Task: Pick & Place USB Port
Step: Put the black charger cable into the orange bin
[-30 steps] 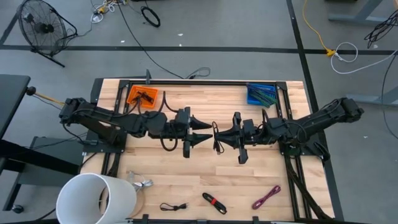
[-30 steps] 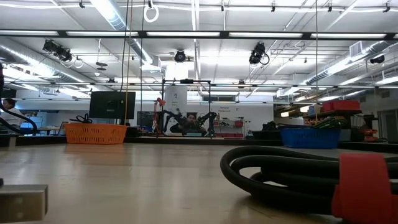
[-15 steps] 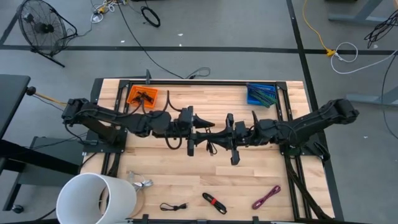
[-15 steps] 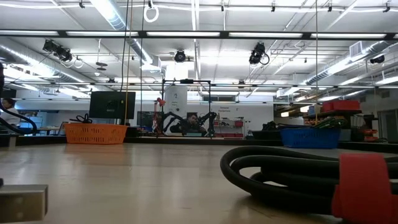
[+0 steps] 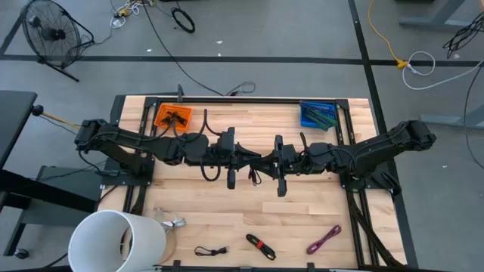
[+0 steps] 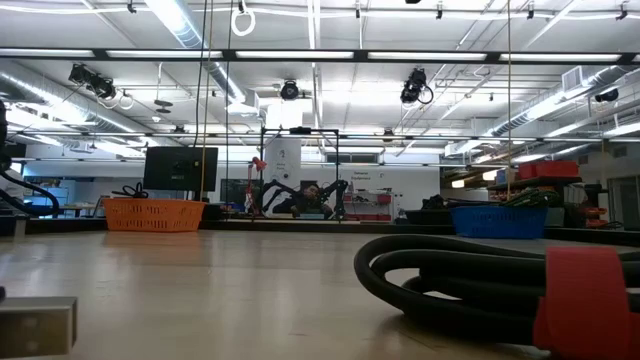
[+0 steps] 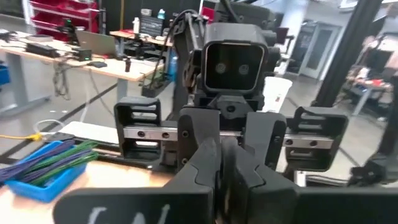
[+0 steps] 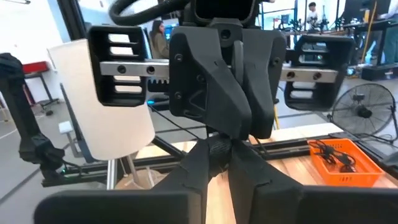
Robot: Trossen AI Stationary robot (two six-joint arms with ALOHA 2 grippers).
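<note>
A black USB cable [image 5: 252,177] hangs in a small bundle over the middle of the table, where my two grippers meet tip to tip. My left gripper [image 5: 252,160] reaches in from the table's left and is shut. My right gripper [image 5: 265,161] reaches in from the right and is starting to open at the same spot. Each wrist view shows the other gripper head-on: the left gripper [image 7: 222,163] faces the right one, and the right gripper [image 8: 217,155] faces the left one. In the low view another robot's arms [image 6: 300,198] show far off and small. My left gripper pinches the cable between its two fingers [image 7: 208,158], which come level from the table's left. The fingertips hide which part of the cable they hold. The cable's loops [image 5: 250,178] hang slack, clear of the table. My right gripper has its fingers [image 8: 202,163] starting to open on the same cable, level from the table's right, right against the left fingertips. The contact place [image 8: 217,147] is mostly hidden by both pairs of fingers. The cable is clear of the table.
An orange bin [image 5: 172,117] stands at the far left and a blue bin [image 5: 318,115] of cables at the far right. A white cylinder [image 5: 117,242] is at the near left corner. Black [image 5: 212,251], black-and-red [image 5: 259,246] and purple [image 5: 324,239] cables lie along the near edge.
My right gripper has carried the hanging cable toward the table's left, and my left gripper has stayed nearly in place. The left gripper's fingers, spread wide a second ago, have shut at the cable. The cable stays lifted clear.
</note>
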